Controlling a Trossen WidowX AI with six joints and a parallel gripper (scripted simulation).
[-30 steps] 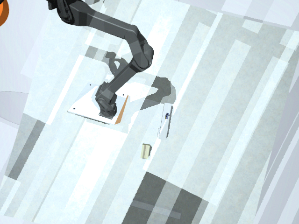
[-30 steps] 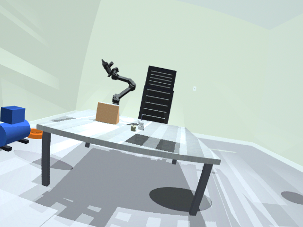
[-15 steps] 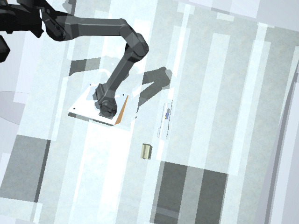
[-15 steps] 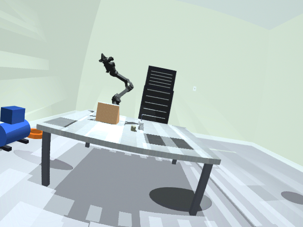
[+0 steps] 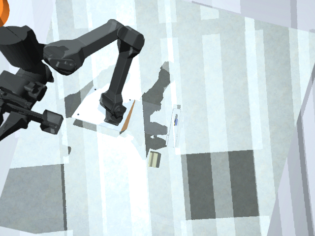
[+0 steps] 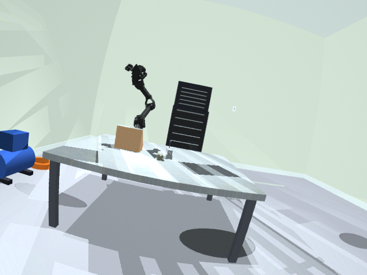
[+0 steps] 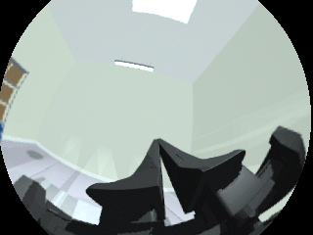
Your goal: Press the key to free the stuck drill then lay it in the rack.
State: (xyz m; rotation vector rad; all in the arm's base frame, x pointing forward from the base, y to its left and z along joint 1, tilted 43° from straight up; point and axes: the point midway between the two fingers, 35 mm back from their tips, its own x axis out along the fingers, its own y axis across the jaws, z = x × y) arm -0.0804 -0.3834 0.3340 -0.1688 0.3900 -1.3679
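My gripper [image 7: 156,142] is shut and empty, its two dark fingertips meeting in the wrist view. It is raised high, well away from the fixture and the rack. A narrow whitish fixture [image 5: 170,133] [image 6: 169,154] stands on the table, with a small blue piece [image 5: 175,122] [image 6: 170,144] upright on it. At this size I cannot tell the drill from the key, nor how deep the drill sits. A small cream grooved block [image 5: 154,159] [image 6: 160,157], which looks like the rack, lies near the fixture's lower end in the top view. No drill shows in it.
The arm's base stands on a white-topped block with a brown side [image 5: 129,115] [image 6: 128,138]. The table [image 6: 153,178] carries all of this. A black drawer cabinet [image 6: 189,118] stands behind it. A blue machine [image 6: 18,158] and an orange ring [image 6: 41,167] are at the left.
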